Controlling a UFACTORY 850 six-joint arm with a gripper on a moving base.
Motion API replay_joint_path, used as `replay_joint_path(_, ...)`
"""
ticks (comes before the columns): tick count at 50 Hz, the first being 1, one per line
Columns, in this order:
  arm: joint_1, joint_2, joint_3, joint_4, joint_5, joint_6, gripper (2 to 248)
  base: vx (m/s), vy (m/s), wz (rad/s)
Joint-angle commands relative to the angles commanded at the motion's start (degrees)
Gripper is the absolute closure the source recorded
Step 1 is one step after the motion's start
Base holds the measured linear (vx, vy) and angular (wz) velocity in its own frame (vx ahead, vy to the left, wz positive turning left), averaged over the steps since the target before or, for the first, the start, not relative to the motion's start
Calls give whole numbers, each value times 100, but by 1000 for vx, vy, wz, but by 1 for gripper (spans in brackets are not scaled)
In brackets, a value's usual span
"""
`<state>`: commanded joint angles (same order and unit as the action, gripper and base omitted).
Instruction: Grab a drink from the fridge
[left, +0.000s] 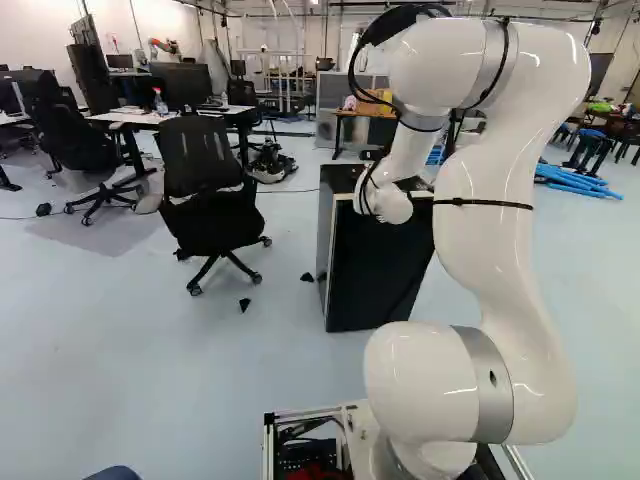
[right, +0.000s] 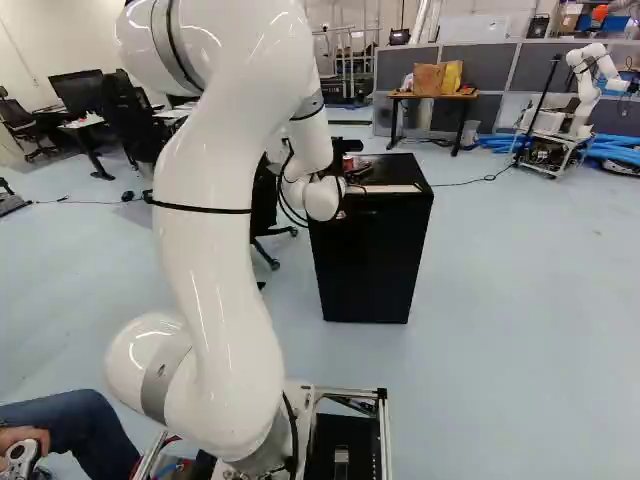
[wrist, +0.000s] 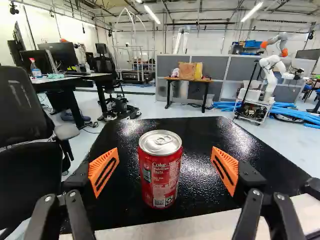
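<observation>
At the far end of my arm, the gripper (right: 357, 172) is low over the top of the black fridge (right: 372, 262), partly hidden by the wrist in the right base view. The fridge front appears closed. A red drink can (wrist: 160, 172) stands upright on the fridge's black top (wrist: 117, 202). In the wrist view my gripper (wrist: 165, 171) is open, with one orange pad on each side of the can and a visible gap to both. Just a bit of the can's red (right: 347, 161) shows beside the wrist in the right base view.
An office chair (left: 208, 190) stands left of the fridge, with desks (wrist: 75, 80) behind it. Farther back are a wooden table (right: 432, 96) with boxes, grey partitions and another robot (right: 585, 85) near blue tubes. A seated person's leg (right: 85, 425) is beside the base.
</observation>
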<state>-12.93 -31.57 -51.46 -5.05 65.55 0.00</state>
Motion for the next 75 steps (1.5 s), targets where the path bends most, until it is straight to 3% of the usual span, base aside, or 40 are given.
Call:
replay_joint_path(18,2,-15,-20,0,0,0,3,0,0,0)
replay_joint_path(19,2,-15,-20,0,0,0,24,0,0,0)
replay_joint_path(23,2,-15,-20,0,0,0,24,0,0,0)
replay_joint_path(24,2,-15,-20,0,0,0,63,0,0,0)
replay_joint_path(29,2,-15,-20,0,0,0,63,0,0,0)
replay_joint_path(30,2,-15,-20,0,0,0,102,0,0,0)
replay_joint_path(34,2,-15,-20,0,0,0,102,0,0,0)
replay_joint_path(35,2,-15,-20,0,0,0,139,0,0,0)
replay_joint_path(39,2,-15,-20,0,0,0,139,0,0,0)
replay_joint_path(40,2,-15,-20,0,0,0,150,0,0,0)
replay_joint_path(75,2,237,-10,0,0,0,150,0,0,0)
